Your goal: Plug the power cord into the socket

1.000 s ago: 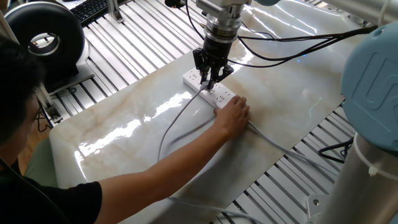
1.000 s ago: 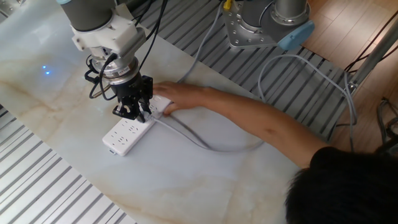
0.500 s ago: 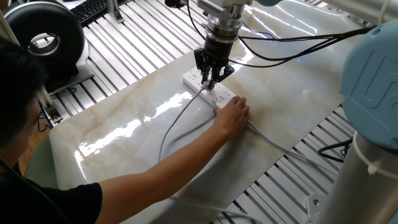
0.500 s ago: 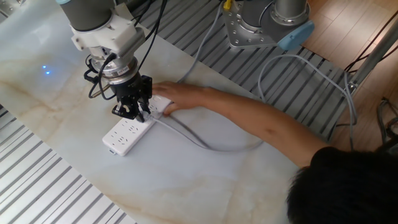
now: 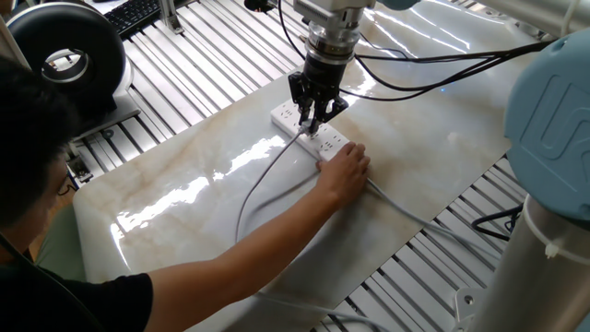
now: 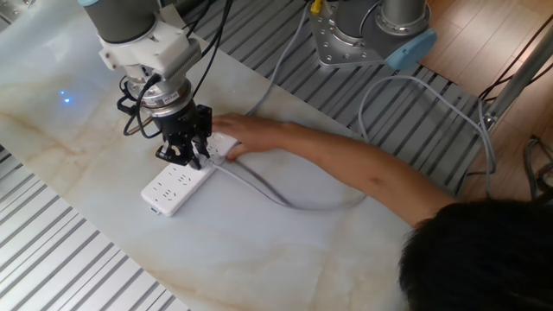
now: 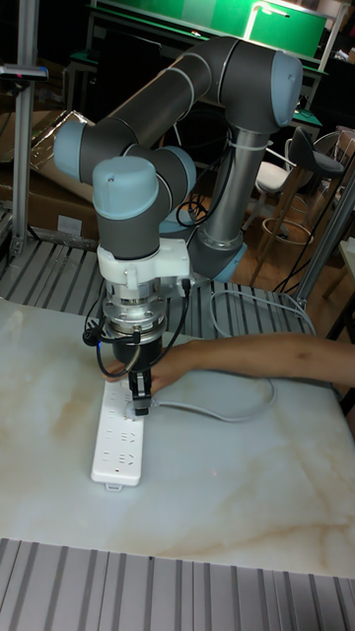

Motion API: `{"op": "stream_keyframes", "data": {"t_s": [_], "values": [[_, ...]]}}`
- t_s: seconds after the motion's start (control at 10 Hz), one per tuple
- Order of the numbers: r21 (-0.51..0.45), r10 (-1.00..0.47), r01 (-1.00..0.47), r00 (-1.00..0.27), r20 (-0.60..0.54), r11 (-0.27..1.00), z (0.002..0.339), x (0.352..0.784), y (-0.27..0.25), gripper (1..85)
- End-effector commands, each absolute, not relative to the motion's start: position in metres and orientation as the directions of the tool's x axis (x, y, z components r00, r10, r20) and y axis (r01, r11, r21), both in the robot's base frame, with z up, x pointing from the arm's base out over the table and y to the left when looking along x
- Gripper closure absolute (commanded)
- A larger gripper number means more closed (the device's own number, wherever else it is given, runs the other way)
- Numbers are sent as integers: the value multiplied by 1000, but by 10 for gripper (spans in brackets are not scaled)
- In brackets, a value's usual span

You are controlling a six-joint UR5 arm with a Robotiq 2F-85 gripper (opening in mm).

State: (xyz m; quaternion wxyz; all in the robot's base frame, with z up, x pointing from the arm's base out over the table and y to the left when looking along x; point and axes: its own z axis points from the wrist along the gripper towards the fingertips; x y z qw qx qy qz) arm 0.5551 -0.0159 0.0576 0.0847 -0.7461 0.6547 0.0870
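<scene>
The white socket strip (image 5: 310, 130) (image 6: 175, 187) (image 7: 118, 444) lies on the marble table. My gripper (image 5: 311, 123) (image 6: 192, 158) (image 7: 139, 405) stands straight above the strip, shut on the small grey plug of the power cord, which sits right at the strip's outlet holes. The light-grey power cord (image 5: 263, 180) (image 6: 268, 192) (image 7: 222, 408) trails from the plug in a loop across the table. A person's hand (image 5: 346, 171) (image 6: 246, 134) (image 7: 182, 361) holds down one end of the strip, close beside my fingers.
The person's forearm (image 6: 363, 173) stretches across the marble top (image 5: 184, 203). The strip's own grey cable (image 5: 406, 214) runs off the table edge. Slatted metal surrounds the marble slab. A black round device (image 5: 64, 60) stands at the far left.
</scene>
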Motion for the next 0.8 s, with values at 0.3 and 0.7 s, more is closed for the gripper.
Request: {"op": "stream_keyframes", "data": {"t_s": [0.3, 0.7], "values": [[-22, -960, -992, 123, -253, -122, 59, 558, -14, 847], [-23, -960, -992, 123, -250, -121, 59, 558, -16, 847]]}}
